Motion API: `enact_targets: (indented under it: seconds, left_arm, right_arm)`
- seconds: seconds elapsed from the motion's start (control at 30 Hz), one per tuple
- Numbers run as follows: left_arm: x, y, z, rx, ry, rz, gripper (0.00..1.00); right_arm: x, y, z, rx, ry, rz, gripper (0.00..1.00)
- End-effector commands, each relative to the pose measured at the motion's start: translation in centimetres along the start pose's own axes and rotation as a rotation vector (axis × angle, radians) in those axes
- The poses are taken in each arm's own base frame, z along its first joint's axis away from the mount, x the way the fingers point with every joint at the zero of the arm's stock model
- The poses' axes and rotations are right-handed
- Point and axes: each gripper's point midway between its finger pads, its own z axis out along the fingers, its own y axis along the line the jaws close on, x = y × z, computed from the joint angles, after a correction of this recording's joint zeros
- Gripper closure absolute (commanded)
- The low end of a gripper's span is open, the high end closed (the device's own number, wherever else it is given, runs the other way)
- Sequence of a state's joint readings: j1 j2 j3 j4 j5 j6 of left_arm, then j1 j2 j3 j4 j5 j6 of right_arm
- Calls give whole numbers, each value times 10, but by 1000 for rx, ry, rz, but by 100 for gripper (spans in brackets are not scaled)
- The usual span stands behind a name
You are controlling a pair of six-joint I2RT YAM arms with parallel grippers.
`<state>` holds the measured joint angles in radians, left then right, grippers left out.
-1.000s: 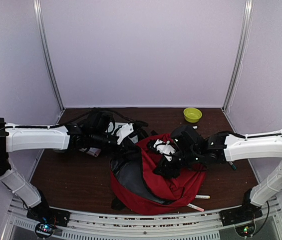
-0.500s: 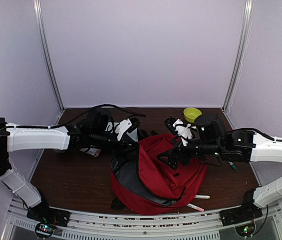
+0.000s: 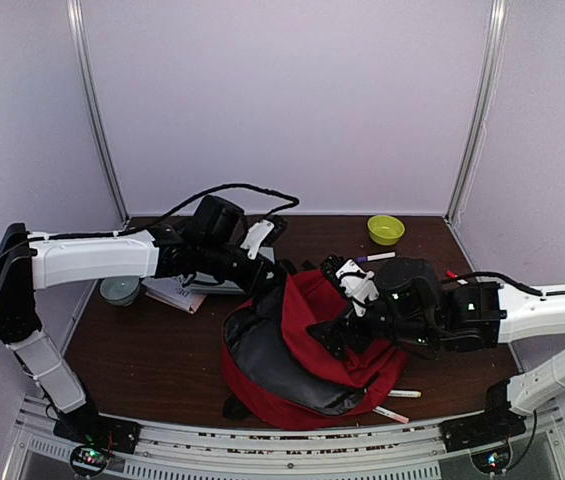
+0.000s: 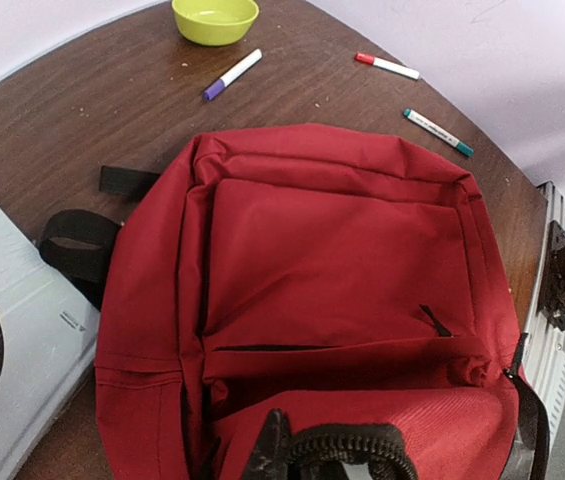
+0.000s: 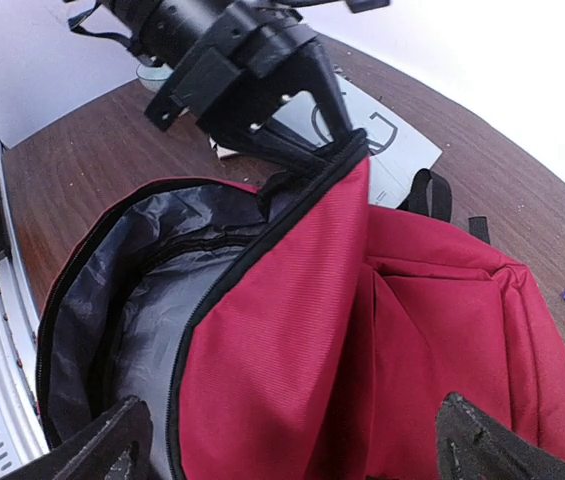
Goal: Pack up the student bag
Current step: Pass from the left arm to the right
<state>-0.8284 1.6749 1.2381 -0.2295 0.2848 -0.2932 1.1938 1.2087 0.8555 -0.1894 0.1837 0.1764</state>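
The red student bag (image 3: 362, 365) lies open at the table's front centre, its dark grey lining (image 3: 262, 350) showing. My left gripper (image 3: 270, 284) is shut on the black zipper edge of the bag's front flap and holds it up; the pinch shows in the left wrist view (image 4: 312, 455) and in the right wrist view (image 5: 347, 150). My right gripper (image 3: 337, 335) is open and empty, its fingers spread wide just above the raised red flap (image 5: 292, 340). The bag's front pocket (image 4: 332, 270) is zipped shut.
A yellow-green bowl (image 3: 385, 229) and a purple marker (image 3: 374, 258) lie behind the bag. Red (image 4: 387, 66) and green (image 4: 438, 132) markers lie to its right. A white booklet (image 3: 187, 292) and a small grey bowl (image 3: 120, 290) sit left. Two markers (image 3: 402, 394) lie at the front.
My right gripper came out of the bag, rose, then came back down over the flap, empty. My left gripper lifted the flap's zipper edge higher and to the right.
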Motion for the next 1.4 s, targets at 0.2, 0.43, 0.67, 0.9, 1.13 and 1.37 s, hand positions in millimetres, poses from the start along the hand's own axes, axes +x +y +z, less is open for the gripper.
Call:
enact_targets:
  seconds: [0.2,0.43,0.67,0.9,1.13,1.37]
  left_arm:
    - [-10,7,3,-35,17,-137,100]
    - [-3,7,2,-29,32,-144,100]
    - [2,9,1,-41,46,-149,100]
    - [2,8,-1,-37,46,-147,100]
    - [4,8,-2,-41,48,-148,100]
    - [8,11,-4,-60,54,-150,100]
  right_arm:
    - [-2,28,12,161,-55,1,3]
    - [22,51,40,242,1,-166,13]
    - [36,63,57,322,34,-275,19]
    - [43,45,61,521,50,-377,28]
    - [44,35,64,654,73,-424,46]
    - [30,33,48,609,39,-363,78]
